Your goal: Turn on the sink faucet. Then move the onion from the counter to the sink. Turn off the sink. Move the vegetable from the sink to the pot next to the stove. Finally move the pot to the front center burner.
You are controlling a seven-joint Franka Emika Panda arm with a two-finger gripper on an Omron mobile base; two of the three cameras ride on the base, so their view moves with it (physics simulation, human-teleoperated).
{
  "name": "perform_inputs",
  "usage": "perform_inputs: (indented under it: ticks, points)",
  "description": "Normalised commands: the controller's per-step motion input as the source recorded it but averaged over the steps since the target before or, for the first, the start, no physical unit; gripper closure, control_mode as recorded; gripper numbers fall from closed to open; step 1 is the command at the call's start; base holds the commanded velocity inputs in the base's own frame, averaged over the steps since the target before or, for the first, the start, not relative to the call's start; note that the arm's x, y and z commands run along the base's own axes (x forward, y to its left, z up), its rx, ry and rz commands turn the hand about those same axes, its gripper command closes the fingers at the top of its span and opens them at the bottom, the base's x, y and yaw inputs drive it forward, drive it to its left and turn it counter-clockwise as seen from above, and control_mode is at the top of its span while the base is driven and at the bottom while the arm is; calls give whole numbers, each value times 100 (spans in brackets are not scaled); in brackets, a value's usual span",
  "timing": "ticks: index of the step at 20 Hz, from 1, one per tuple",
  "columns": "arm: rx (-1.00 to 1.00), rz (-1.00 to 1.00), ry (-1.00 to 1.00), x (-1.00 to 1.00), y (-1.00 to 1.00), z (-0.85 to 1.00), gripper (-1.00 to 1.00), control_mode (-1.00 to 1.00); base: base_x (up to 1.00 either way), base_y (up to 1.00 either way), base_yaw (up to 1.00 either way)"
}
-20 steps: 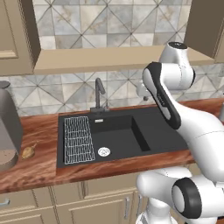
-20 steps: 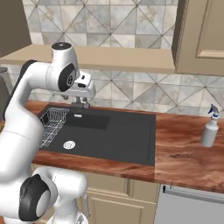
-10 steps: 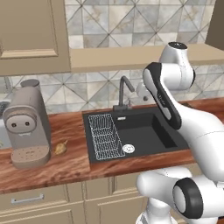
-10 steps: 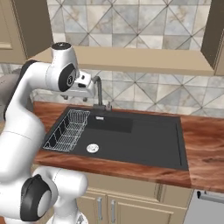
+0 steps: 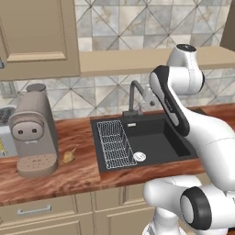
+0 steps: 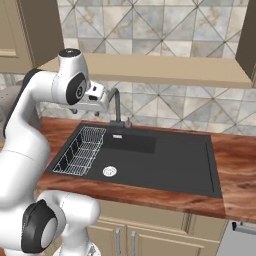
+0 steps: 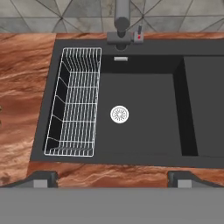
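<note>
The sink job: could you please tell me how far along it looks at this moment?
Nothing looks finished yet. No water can be seen running from the faucet, and the sink basin holds only a wire rack and its drain. The onion sits on the counter beside the coffee machine. The tool hangs open above the basin, holding nothing. All five steps remain.

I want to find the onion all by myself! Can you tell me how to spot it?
Look at the brown wooden counter left of the black sink. A big tan coffee machine stands there, and just to its right, before the sink, lies the onion. It is the only small, yellowish round thing on the counter, far littler than the machine beside it.
</note>
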Motion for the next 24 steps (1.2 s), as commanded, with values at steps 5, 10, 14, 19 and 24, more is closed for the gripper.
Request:
perform_inputs:
  ticks: [5,10,14,19,24]
  points:
    - [0,0,0,0,0,0,-100,100,23,11,0]
    - [2,2,-3,0,-14,-8,-100,-100,0,0,0]
    - [8,15,-18,-5,-66,-23,-100,-100,0,0,0]
    - [9,26,-19,0,-44,-33,-100,-100,0,0,0]
    - [7,37,-19,21,-4,-52,-100,-100,0,0,0]
